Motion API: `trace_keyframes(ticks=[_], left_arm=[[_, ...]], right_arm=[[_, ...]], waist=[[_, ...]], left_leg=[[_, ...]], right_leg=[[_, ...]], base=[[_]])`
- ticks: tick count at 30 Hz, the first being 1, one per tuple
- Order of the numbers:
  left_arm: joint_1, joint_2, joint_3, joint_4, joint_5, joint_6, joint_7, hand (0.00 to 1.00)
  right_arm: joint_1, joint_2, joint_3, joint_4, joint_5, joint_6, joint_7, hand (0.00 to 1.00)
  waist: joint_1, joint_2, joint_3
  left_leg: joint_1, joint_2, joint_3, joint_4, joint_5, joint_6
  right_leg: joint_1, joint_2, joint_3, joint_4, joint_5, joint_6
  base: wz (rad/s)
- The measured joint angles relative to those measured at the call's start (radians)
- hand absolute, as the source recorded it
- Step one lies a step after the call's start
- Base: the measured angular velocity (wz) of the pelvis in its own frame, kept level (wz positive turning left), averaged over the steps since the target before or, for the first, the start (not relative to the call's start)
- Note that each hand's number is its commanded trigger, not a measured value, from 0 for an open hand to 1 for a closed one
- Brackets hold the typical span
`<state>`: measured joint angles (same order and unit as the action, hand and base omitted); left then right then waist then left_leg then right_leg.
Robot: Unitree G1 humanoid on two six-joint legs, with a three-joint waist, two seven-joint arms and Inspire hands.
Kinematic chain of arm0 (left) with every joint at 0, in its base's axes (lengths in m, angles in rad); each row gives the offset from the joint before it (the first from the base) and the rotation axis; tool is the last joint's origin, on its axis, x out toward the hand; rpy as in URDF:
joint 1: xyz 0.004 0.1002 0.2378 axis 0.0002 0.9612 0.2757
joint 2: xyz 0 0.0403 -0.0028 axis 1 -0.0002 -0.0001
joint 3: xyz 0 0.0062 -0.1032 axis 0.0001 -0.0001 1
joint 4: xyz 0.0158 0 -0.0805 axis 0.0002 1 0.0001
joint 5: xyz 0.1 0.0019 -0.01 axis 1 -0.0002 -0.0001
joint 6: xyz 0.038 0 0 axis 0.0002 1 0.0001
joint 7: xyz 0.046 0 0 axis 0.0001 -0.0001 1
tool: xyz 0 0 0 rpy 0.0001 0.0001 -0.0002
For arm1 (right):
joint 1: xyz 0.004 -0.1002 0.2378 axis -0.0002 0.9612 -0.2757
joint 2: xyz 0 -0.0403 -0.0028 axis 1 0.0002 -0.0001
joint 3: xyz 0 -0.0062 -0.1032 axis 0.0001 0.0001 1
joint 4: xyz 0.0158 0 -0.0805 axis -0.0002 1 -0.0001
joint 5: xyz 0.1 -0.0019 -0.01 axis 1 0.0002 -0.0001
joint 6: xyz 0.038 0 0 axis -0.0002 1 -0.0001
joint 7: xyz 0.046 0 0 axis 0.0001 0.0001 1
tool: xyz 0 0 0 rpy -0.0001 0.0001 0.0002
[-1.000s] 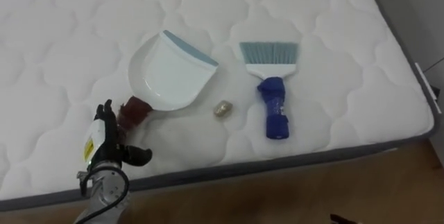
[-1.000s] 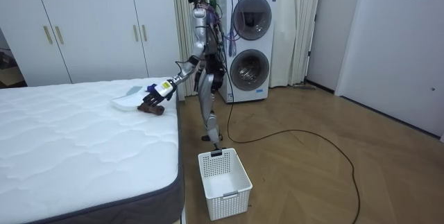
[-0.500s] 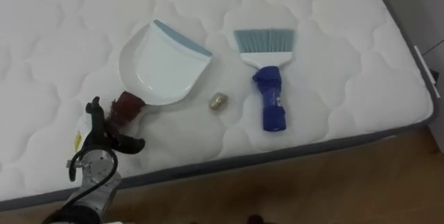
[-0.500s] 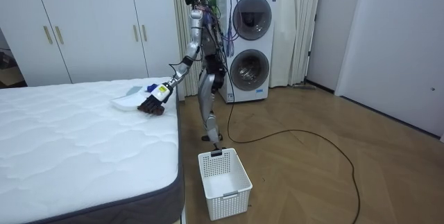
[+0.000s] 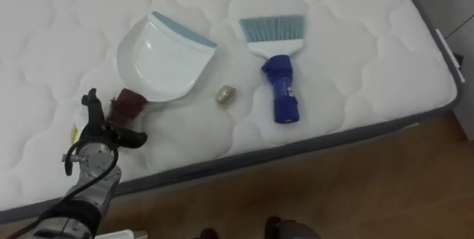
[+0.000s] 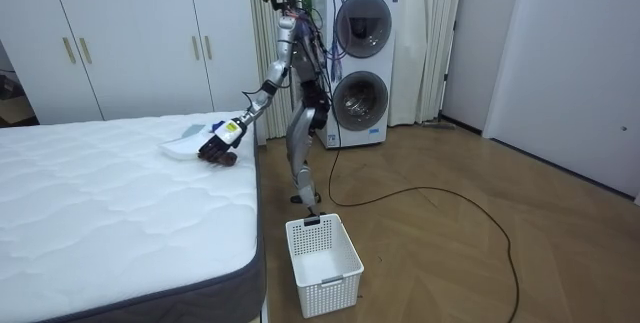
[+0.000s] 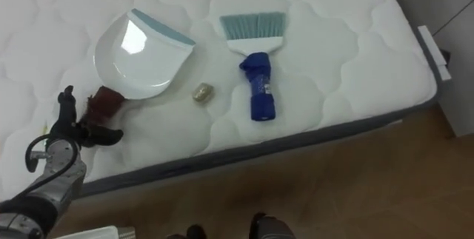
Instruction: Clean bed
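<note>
Bed mattress [image 5: 355, 61], quilted white, carries in the left eye view a smooth white dustpan [image 5: 159, 58], a small tan wad [image 5: 225, 95] and a blue-handled brush [image 5: 278, 69], all near its grey front edge. The left hand [image 5: 100, 132], fingers straight and spread, empty, sits just beside the dustpan's dark red handle [image 5: 127, 107]. In the room view, the robot stands at the bed's side, with a white slatted basket [image 6: 322, 251] on open wood floor [image 6: 450, 253].

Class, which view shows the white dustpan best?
Left eye view: the dustpan lies whole, seen from above. The right eye view shows the same. The room view gives a small pale sliver on the bed.
</note>
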<state>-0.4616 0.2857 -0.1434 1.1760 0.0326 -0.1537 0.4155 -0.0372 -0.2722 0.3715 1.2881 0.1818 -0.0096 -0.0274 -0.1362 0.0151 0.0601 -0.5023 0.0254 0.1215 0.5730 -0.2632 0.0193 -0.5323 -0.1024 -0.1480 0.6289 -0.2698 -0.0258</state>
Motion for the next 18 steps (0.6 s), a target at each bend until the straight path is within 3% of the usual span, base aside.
trace_keyframes(ticks=[10,18], left_arm=[[-0.004,0.000,0.000,0.004,0.002,0.000,-0.043,0.00],[-0.007,0.001,-0.021,0.005,0.002,0.000,-0.077,0.00]], right_arm=[[0.010,0.000,0.000,0.005,-0.014,0.011,0.017,0.00],[0.015,0.000,0.000,0.006,-0.086,0.016,0.018,0.00]], waist=[[-0.011,-0.002,-0.0006],[-0.032,-0.019,0.0023]], left_leg=[[-0.010,0.010,0.013,0.034,-0.011,0.005],[-0.024,0.017,0.014,0.050,-0.018,0.011]], right_leg=[[-0.007,0.000,0.006,0.015,0.000,0.000],[-0.009,0.002,0.002,0.014,0.003,0.005]], base=[[-0.04],[0.00]])
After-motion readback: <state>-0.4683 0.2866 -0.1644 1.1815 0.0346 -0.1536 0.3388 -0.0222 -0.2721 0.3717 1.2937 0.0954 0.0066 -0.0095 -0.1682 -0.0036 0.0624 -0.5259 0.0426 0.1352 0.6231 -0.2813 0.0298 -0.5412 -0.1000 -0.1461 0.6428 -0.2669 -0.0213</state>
